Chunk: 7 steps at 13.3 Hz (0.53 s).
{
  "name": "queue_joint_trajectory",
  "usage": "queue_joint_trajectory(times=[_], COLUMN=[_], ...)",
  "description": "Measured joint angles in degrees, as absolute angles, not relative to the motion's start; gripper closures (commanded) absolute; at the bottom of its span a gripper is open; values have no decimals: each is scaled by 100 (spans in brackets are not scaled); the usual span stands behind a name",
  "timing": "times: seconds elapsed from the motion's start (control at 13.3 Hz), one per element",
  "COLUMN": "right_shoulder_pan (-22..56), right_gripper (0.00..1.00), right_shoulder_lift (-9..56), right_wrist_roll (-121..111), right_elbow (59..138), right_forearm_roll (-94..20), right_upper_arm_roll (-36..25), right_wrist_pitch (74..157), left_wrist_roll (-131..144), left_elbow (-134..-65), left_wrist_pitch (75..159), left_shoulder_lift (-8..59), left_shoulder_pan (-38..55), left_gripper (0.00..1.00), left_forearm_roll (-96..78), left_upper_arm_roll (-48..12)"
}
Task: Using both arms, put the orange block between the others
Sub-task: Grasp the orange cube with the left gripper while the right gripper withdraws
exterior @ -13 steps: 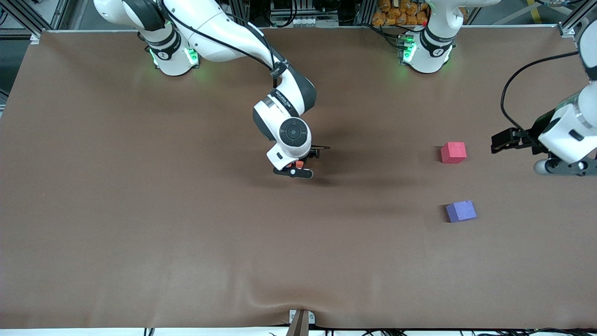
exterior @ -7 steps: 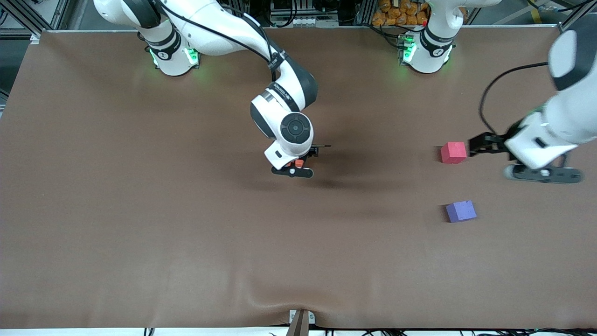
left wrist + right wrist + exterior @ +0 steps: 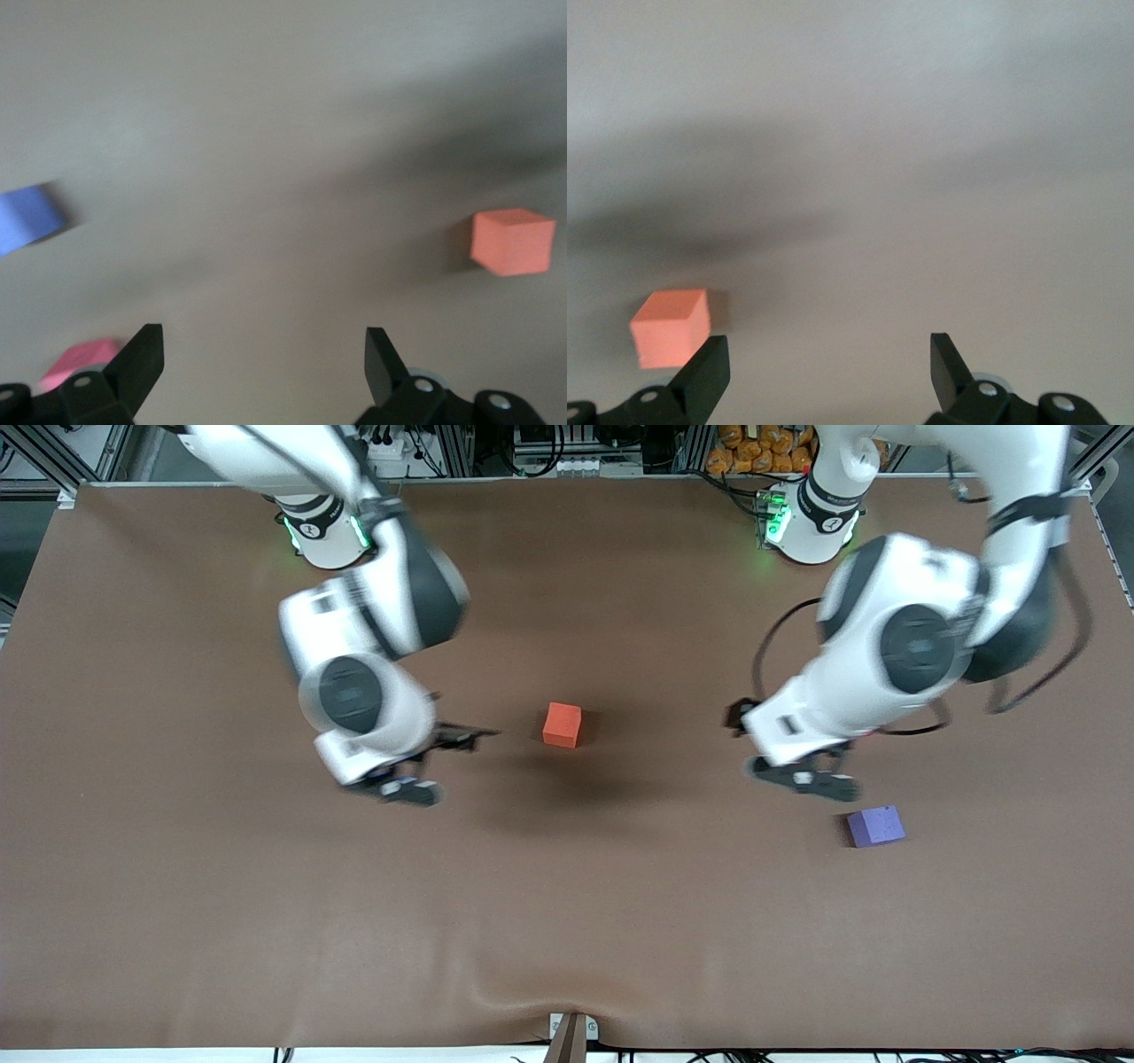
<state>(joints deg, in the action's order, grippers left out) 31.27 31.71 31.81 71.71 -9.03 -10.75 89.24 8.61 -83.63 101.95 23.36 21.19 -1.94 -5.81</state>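
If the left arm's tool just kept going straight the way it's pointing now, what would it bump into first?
Probably just the brown table. The left tool is open and empty, and its wrist view shows bare cloth straight ahead. The orange block, purple block and pink block all sit off to the sides, though depth is hard to judge.

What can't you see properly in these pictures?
- Pink block: hidden in the front view under the left arm; the left wrist view shows only a corner past that arm's own jaw.
- Purple block: cut by the picture's edge and blurred in the left wrist view.
- Right gripper and left gripper: smeared in the front view.
- Orange block: blurred in the right wrist view, partly covered by that gripper's jaw.
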Motion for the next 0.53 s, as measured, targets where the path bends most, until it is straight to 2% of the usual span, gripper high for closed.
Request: queue_joint_trajectory(times=[0.3, 0.53], right_shoulder_pan=[2497, 1970], right_gripper=[0, 0], right_shoulder_lift=[2965, 2627], right_wrist_roll=[2353, 1589], right_elbow=[7168, 7168], right_forearm_roll=[-901, -901], right_upper_arm_roll=[-1101, -1111], right_wrist_pitch=[8471, 8143], left_wrist_roll=[1893, 2540], left_elbow=[-8358, -8347], left_wrist_pitch=[11098, 11408], left_shoulder_lift=[2980, 3358], left_shoulder_pan=[3105, 3698], left_gripper=[0, 0], left_forearm_roll=[-195, -195], left_upper_arm_roll=[-586, -581])
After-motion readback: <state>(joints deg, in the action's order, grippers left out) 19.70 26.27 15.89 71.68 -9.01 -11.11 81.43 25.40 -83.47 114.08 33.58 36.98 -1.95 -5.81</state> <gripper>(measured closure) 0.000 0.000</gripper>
